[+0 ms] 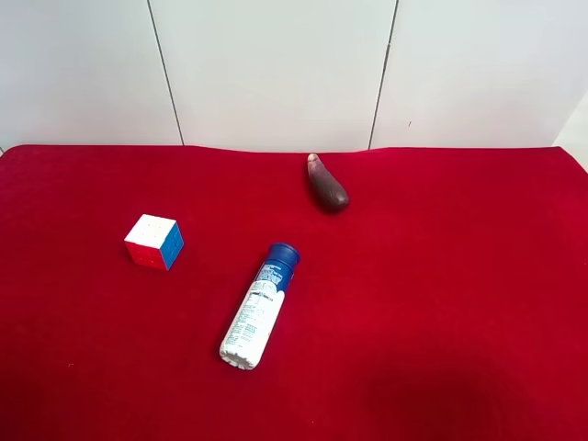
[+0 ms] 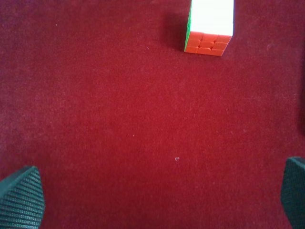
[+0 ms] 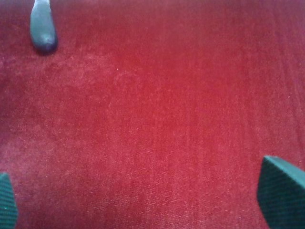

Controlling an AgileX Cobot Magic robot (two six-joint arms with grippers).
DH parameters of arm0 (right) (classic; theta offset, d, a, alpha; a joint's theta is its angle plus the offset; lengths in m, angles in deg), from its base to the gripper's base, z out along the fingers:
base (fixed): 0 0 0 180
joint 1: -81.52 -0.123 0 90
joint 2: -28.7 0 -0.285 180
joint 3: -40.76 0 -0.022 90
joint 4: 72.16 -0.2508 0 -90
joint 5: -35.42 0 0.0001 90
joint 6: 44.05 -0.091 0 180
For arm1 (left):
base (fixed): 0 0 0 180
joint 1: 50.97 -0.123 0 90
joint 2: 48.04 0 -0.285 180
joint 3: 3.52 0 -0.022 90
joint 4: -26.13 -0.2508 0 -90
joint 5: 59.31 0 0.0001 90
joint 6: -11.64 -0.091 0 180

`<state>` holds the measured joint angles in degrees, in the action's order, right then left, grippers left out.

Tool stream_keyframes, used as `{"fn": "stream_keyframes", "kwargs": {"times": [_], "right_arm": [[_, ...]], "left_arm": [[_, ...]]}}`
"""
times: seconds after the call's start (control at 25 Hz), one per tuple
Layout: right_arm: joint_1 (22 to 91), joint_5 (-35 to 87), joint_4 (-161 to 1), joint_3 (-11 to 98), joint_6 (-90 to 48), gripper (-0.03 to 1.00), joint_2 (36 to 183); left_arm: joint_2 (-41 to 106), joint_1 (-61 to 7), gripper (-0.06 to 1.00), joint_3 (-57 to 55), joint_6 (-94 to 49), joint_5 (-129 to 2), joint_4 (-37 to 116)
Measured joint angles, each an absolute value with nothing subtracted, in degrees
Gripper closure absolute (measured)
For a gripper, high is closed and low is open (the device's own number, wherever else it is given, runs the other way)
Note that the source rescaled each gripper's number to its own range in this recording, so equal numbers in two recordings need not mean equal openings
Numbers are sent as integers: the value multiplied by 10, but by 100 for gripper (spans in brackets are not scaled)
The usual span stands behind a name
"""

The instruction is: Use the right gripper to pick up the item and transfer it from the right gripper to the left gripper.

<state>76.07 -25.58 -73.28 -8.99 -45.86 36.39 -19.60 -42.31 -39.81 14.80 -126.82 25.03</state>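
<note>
Showing bottle (image 1: 260, 305) overhead only — wrists miss it

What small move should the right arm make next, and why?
Probably move the right gripper toward the eggplant and centre on it. Its jaws are wide open with only bare red cloth between them; the eggplant sits at the edge of the right wrist view. Which item is meant isn't settled: the bottle and cube also lie untouched.
</note>
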Motion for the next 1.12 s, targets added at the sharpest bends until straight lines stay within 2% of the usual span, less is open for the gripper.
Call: {"fn": "stream_keyframes", "kwargs": {"times": [0.68,0.96,1.12], "right_arm": [[761,-256,-733,-90,-459,-3,364],[761,-256,-733,-90,-459,-3,364],[761,-256,-733,-90,-459,-3,364]], "left_arm": [[-354,-423,-5,-467,132,-1286,257],[-359,-423,-5,-505,116,-1206,292],[-359,-423,-5,-514,95,-1205,295]]}}
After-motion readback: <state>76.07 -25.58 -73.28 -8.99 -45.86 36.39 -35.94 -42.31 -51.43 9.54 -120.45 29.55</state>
